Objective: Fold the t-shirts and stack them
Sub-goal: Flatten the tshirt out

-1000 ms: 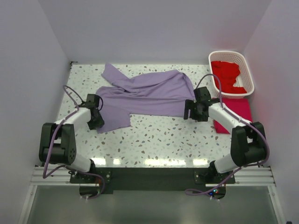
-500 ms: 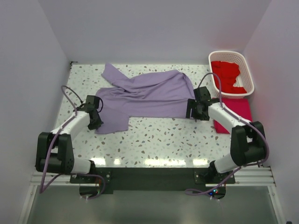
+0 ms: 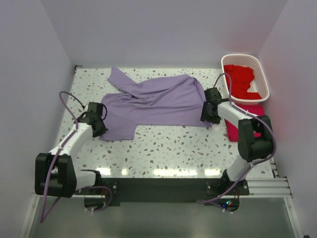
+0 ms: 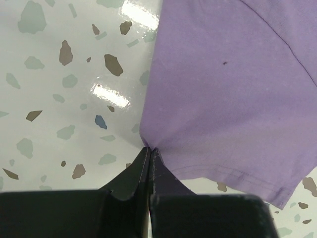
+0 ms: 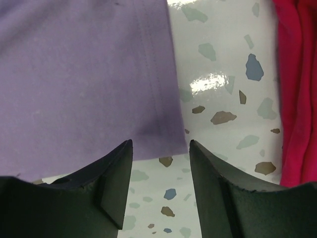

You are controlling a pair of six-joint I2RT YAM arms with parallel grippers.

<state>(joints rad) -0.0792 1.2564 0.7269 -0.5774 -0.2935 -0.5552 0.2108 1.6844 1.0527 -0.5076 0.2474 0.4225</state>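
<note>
A purple t-shirt (image 3: 151, 101) lies spread and rumpled across the middle of the table. My left gripper (image 3: 99, 130) is shut on its near left edge; the left wrist view shows the jaws (image 4: 149, 149) pinching the purple cloth (image 4: 228, 89). My right gripper (image 3: 207, 119) is open just above the shirt's near right corner (image 5: 163, 144), which lies between its fingers. A folded magenta t-shirt (image 3: 247, 121) lies on the table to the right and shows at the right wrist view's right edge (image 5: 297, 89).
A white basket (image 3: 262, 74) at the back right holds red t-shirts (image 3: 240, 79). White walls close in the table on the left, back and right. Terrazzo table surface (image 3: 168, 148) shows in front of the purple shirt.
The left gripper has pulled the shirt's left edge a little farther left. The right gripper has moved right and back along the shirt's edge to its corner.
</note>
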